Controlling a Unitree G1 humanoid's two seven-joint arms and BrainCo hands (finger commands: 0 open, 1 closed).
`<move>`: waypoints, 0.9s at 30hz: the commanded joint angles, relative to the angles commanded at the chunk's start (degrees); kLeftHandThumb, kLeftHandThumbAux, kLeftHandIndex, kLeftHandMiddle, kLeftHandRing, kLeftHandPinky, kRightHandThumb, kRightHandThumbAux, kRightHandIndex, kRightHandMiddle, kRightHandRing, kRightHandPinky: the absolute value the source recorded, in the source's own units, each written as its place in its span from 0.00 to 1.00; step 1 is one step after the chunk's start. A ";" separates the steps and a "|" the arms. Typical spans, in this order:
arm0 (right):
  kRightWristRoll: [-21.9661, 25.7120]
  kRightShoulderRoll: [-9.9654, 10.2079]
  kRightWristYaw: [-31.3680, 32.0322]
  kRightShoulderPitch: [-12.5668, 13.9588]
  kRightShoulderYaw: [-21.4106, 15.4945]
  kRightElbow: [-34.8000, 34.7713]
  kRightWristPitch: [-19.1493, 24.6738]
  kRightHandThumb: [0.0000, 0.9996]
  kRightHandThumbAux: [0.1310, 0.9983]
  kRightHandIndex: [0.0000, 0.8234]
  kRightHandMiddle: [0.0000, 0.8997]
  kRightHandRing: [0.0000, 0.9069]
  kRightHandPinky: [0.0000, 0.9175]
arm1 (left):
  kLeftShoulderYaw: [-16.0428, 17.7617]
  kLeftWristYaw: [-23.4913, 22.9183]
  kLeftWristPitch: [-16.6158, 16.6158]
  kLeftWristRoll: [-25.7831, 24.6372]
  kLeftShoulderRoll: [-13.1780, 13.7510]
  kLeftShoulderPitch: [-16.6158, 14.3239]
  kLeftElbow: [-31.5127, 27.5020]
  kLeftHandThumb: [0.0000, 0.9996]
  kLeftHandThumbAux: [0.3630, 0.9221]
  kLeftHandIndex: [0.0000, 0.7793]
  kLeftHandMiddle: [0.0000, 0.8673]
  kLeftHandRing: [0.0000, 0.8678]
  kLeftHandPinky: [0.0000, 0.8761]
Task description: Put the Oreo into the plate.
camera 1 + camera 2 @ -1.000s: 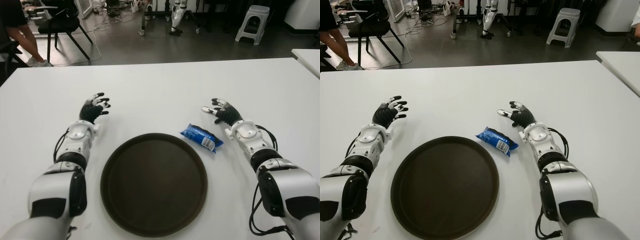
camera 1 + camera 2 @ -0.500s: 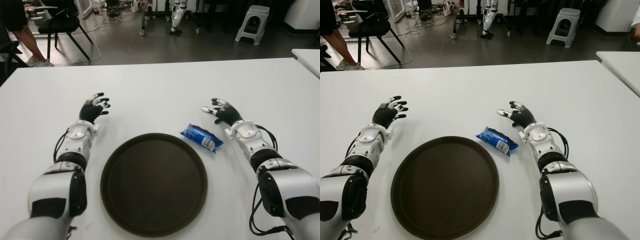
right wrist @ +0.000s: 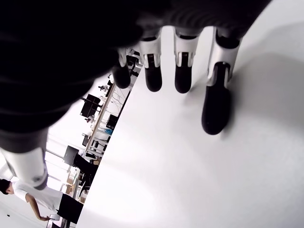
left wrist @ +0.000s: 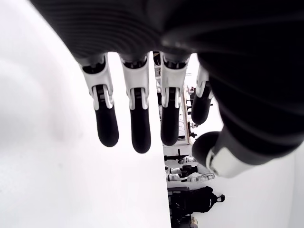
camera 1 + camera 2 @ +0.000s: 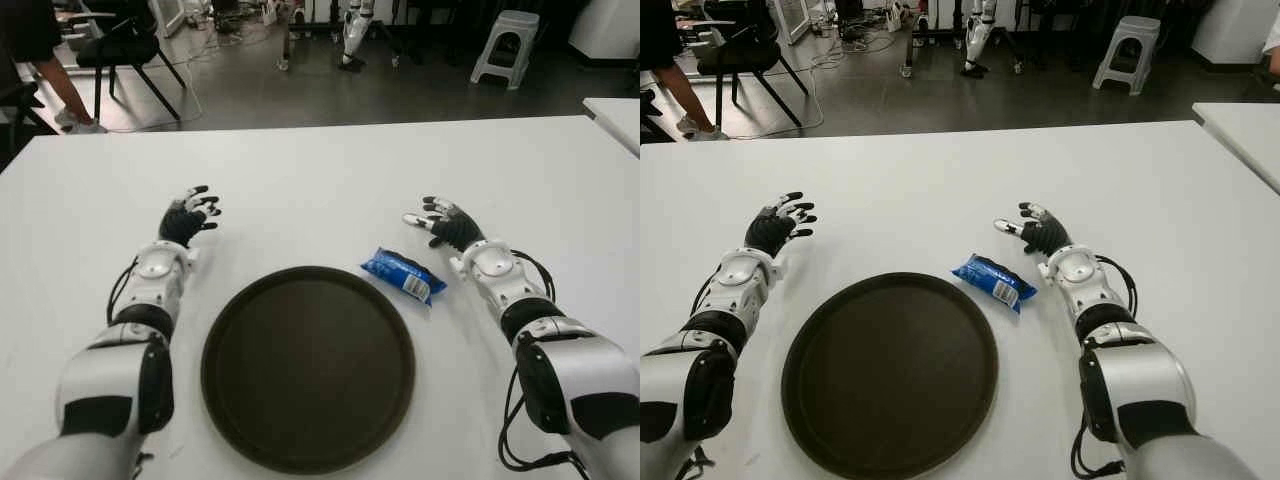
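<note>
Lying on the white tabletop (image 5: 320, 180), the blue Oreo packet (image 5: 403, 275) sits just off the upper right rim of the round dark plate (image 5: 308, 366), with nothing holding it. The right robot hand (image 5: 445, 224) shows near the packet on its right side, fingers spread and released. The left robot hand (image 5: 187, 218) shows well apart at the plate's upper left, fingers likewise released and holding nothing.
</note>
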 joint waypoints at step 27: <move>0.28 -0.92 -0.43 -2.74 0.08 -1.27 -2.01 0.09 0.47 0.07 0.11 0.08 0.03 | -0.31 -0.17 -0.19 -0.13 0.04 0.09 0.02 0.02 0.49 0.24 0.30 0.32 0.36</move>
